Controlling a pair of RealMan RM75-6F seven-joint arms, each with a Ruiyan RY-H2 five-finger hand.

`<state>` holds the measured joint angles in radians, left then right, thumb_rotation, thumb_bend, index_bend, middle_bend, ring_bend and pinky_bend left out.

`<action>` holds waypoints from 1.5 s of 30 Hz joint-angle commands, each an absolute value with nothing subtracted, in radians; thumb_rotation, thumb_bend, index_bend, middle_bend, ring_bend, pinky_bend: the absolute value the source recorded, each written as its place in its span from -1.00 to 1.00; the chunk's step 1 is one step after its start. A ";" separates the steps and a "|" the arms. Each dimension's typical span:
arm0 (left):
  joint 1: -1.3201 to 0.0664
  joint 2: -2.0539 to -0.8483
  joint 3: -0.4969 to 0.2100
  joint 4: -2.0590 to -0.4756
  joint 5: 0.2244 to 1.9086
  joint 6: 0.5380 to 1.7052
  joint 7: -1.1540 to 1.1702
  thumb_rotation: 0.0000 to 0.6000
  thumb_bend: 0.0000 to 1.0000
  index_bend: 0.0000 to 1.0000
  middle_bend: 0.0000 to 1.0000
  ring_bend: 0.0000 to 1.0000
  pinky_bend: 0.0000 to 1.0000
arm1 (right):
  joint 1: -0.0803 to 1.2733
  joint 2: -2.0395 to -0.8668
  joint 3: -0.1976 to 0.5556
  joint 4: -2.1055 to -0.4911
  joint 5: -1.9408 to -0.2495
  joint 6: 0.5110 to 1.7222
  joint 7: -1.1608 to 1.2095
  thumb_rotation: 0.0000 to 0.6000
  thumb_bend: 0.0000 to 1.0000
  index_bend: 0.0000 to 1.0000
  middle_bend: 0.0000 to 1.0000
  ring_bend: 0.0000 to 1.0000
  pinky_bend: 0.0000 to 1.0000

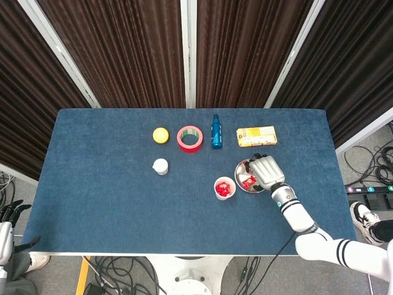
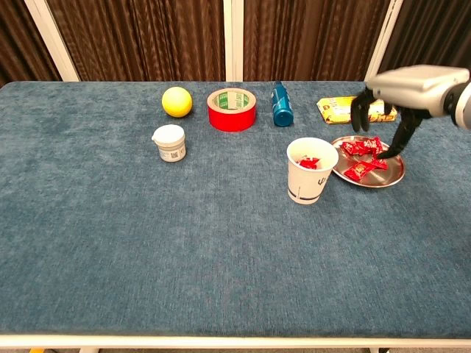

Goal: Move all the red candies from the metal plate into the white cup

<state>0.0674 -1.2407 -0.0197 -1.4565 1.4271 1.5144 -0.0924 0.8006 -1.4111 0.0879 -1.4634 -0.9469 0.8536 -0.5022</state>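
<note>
From the head view, you look straight down on a blue cloth-covered table (image 1: pixel 110 184). Your right hand (image 1: pixel 265 171) hangs over the metal plate (image 1: pixel 241 169), covering most of it, with a few red candies (image 1: pixel 248 182) showing at the plate's near-left edge. Just left of the plate, apart from the hand, stands the white cup (image 1: pixel 224 187), with red candies visible inside it. Along the far side sit a yellow ball (image 1: pixel 160 135), a red tape roll (image 1: pixel 190 137), a blue bottle (image 1: pixel 216 131) and a yellow box (image 1: pixel 256 136); a small white jar (image 1: pixel 160 166) stands alone nearer the middle. Your left hand (image 1: pixel 7 218) shows only at the bottom-left corner, off the table, too small to tell how its fingers lie.

From the chest view, the right hand (image 2: pixel 397 99) hovers above the metal plate (image 2: pixel 393 176), palm down, dark fingertips (image 2: pixel 394 151) spread and pointing down at the red candies (image 2: pixel 364 158). Nothing is held between them. One fingertip reaches down close to the candies; contact cannot be confirmed. The white cup (image 2: pixel 310 170) stands just beside the plate's left rim, close enough that each carry is short. The cup holds a few candies, while several lie on the plate, so the job is partly done. The hand's position suggests you are lining up a fresh pick.
</note>
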 commanded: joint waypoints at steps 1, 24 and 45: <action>0.069 -1.240 -0.019 -1.459 1.424 1.512 -0.091 1.00 -0.81 -0.40 -0.51 -0.66 -0.44 | 0.811 -1.483 0.058 -1.365 -0.924 0.828 -0.540 1.00 -0.77 -0.05 -0.19 -0.62 -0.36; 0.070 -1.235 -0.018 -1.466 1.423 1.509 -0.088 1.00 -0.81 -0.40 -0.51 -0.66 -0.44 | 0.811 -1.617 0.053 -1.192 -1.000 0.840 -0.556 1.00 -0.71 0.02 -0.10 -0.59 -0.37; 0.068 -1.238 -0.019 -1.457 1.425 1.506 -0.099 1.00 -0.81 -0.40 -0.51 -0.66 -0.44 | 0.797 -1.653 0.061 -1.144 -1.006 0.820 -0.579 1.00 -0.56 0.08 -0.20 -0.64 -0.45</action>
